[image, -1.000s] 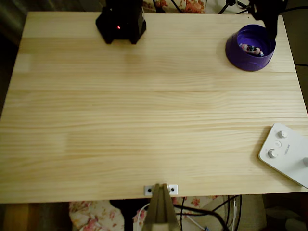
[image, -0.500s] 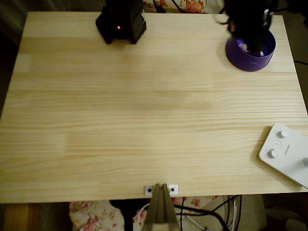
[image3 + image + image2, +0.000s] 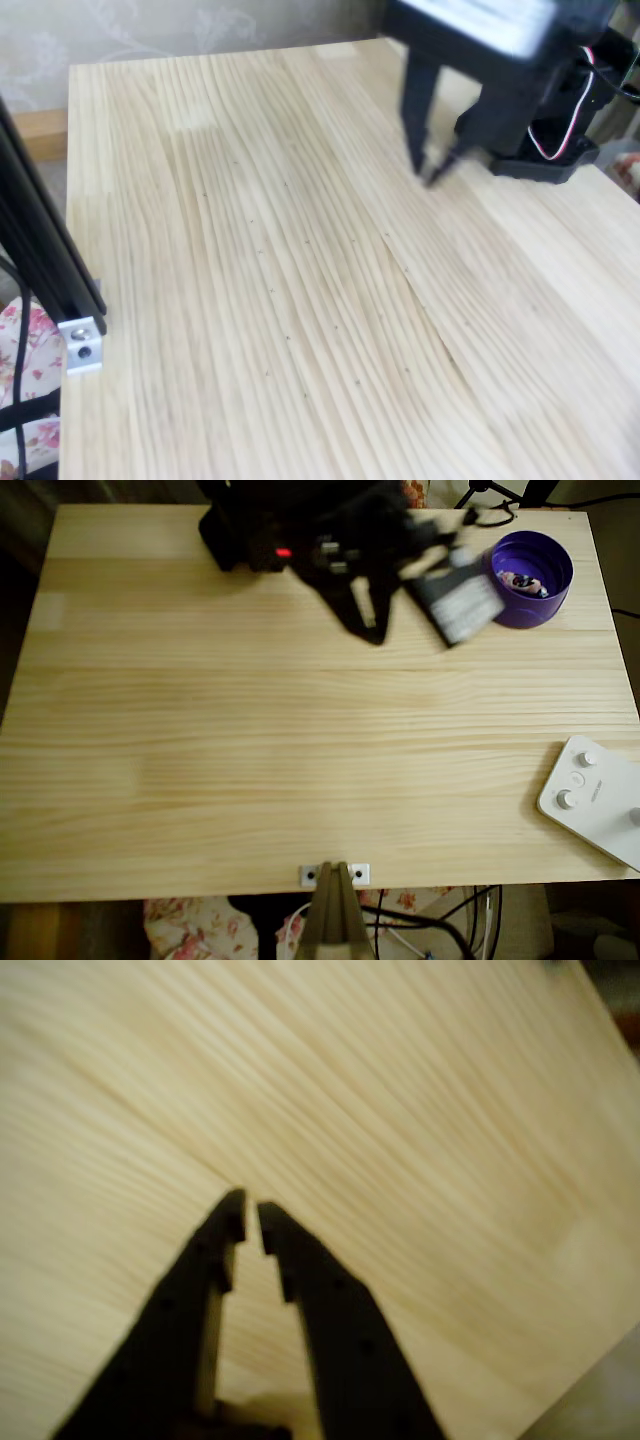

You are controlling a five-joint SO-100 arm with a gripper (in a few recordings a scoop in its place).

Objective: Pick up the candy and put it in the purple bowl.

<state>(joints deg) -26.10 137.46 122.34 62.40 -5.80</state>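
The purple bowl (image 3: 513,613) stands at the table's back right corner in the overhead view. The candy (image 3: 524,582) lies inside it, a small pinkish piece with a dark mark. My black gripper (image 3: 371,633) hangs over bare wood to the left of the bowl, well apart from it, and is blurred by motion. In the wrist view the gripper (image 3: 250,1216) points at plain table boards, its fingers almost touching, with nothing between them. The fixed view shows the gripper (image 3: 430,176) well above the table near the arm's base.
A white box with knobs (image 3: 596,800) lies at the right front edge. The arm's black base (image 3: 250,528) sits at the back edge. A metal bracket (image 3: 335,873) is clamped at the front edge. A dark post (image 3: 40,250) stands at the left.
The arm has swung left from over the purple bowl to the table's back middle. The candy stays in the bowl, uncovered again.
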